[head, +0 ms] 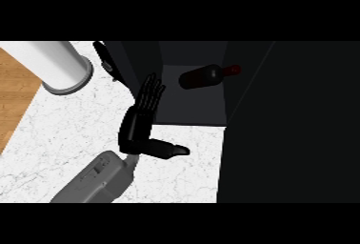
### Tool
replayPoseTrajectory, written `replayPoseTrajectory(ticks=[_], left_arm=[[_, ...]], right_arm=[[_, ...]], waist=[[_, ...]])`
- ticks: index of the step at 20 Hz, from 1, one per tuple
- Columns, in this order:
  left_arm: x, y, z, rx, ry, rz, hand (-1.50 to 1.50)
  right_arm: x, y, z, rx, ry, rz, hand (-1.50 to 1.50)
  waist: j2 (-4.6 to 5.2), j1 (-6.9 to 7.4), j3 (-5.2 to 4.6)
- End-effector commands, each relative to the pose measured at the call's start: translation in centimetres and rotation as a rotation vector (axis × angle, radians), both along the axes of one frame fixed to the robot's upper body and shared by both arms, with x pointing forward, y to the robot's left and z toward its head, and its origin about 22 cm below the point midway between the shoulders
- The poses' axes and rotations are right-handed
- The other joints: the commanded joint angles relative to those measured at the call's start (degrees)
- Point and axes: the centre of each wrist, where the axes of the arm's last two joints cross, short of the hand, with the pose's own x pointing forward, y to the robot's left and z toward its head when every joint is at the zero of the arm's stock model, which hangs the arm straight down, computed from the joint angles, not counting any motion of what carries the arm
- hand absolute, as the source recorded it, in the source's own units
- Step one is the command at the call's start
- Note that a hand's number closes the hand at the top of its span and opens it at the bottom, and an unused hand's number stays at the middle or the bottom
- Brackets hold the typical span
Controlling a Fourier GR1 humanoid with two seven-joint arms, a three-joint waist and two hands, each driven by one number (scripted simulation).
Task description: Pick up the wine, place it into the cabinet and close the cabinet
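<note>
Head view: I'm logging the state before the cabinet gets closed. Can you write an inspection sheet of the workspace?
Surface: white marbled counter, with a wooden strip along its left side.
Job's things: the wine bottle lies on its side inside the dark cabinet, which stands open.
Clutter: a white cylinder with a grey rim, at the upper left of the counter.
Robot hands: the left robot hand is open, its straight fingers beside the cabinet's left door; contact cannot be told. The right robot hand is not in view.
Cables: nothing seen.
Surroundings: a large black panel at the right; door or wall cannot be told.
</note>
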Motion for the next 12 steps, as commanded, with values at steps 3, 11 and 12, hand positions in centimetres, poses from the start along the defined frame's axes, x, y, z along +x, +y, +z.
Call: replayPoseTrajectory(ticks=[3, 11, 12], left_arm=[[-6.6, 1.4, 3.9, -0.023, -0.003, 0.007, -1.50], [-10.4, 3.9, 5.3, -0.027, -0.012, 0.061, -1.50], [-9.1, 5.0, 5.8, -0.025, -0.038, 0.081, -1.50]], right_arm=[[-1.0, 0.1, 1.0, -0.022, -0.023, 0.017, -1.50], [0.8, 0.7, 0.4, -0.217, -0.007, 0.161, 1.50], [0.7, 0.6, 0.2, -0.236, 0.009, 0.218, 1.50]], waist=[[0.21, -0.81, 0.03], [0.55, -1.06, -0.01], [0.61, -1.28, -0.01]])
